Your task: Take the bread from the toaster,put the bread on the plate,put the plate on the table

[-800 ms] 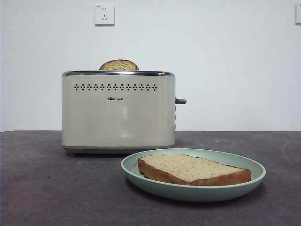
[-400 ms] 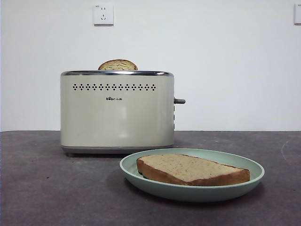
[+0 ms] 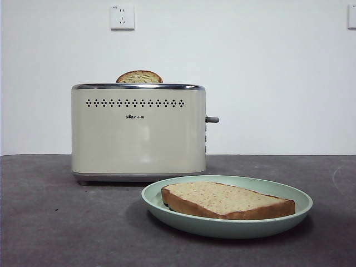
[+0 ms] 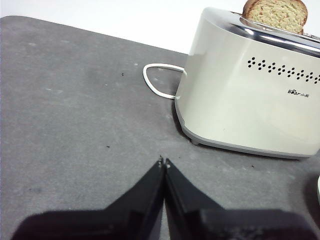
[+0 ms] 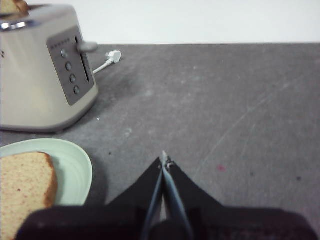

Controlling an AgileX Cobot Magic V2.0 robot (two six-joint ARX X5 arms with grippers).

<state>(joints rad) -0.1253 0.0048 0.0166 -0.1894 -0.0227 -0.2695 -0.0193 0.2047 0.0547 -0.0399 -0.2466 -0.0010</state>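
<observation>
The bread (image 3: 225, 200) lies flat on the pale mint-green plate (image 3: 303, 201), which rests on the dark table (image 3: 55, 222) in front of the cream toaster (image 3: 139, 133). A second slice (image 3: 139, 77) with a narrower dome sticks up from the toaster's slot. My left gripper (image 4: 164, 162) is shut and empty, low over bare table off the toaster's (image 4: 250, 100) left end. My right gripper (image 5: 163, 159) is shut and empty, over the table to the right of the plate (image 5: 75, 165) and bread (image 5: 22, 190). Neither gripper shows in the front view.
The toaster's grey lever (image 3: 212, 119) juts from its right end. A white cord (image 4: 155, 82) loops behind the toaster, and its plug (image 5: 114, 56) lies on the table. A wall socket (image 3: 122, 16) is on the white wall.
The whole front picture has shifted a few pixels to the left. The bread, plate and toaster keep their places relative to each other.
</observation>
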